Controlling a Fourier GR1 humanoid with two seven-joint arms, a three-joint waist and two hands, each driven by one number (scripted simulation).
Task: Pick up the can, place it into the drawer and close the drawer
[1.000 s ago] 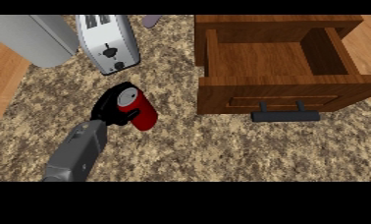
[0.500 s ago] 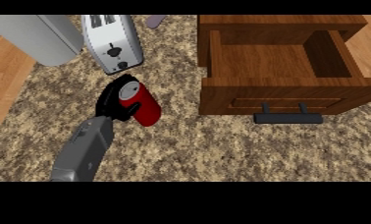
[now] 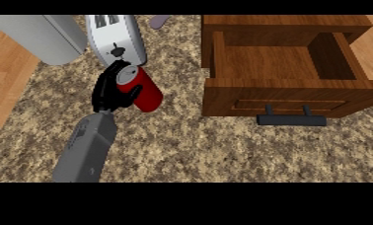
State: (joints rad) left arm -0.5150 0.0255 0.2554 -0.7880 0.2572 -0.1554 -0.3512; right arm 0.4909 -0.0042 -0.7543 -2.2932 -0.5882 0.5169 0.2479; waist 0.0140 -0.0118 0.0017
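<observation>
nearest the lower edge, a grey forearm (image 3: 86, 149) comes up from the left of the view and ends in a black robot hand (image 3: 111, 90). going by its place at the view's left, this is the left robot hand. its fingers and thumb are curled round the can (image 3: 140, 89), so it is holding the can; the other robot hand does not show.

the can is a glossy red cylinder with a silver-grey round top that has a darker spot near its middle. it lies tilted, the top toward the upper left and the red body slanting down to the right. the black fingers cross its left side and hide part of it. whether it touches the desk (image 3: 189, 150) or is lifted off it cannot be told. no label, brand or writing can be read on the can.

the desk top is a speckled brown and beige stone pattern. to the right, well apart from the can, a wooden drawer (image 3: 280, 66) stands pulled open, its inside bare wood, with a dark bar handle (image 3: 290, 119) on its front panel.

just beyond the can's top stands a white toaster (image 3: 115, 39) with two dark slots and a small round knob facing the can. no lettering is legible on it. left of the toaster is a plain grey box-like thing (image 3: 44, 36). at the far edge a small pale lilac shape (image 3: 160, 20) shows, too little to identify.
</observation>
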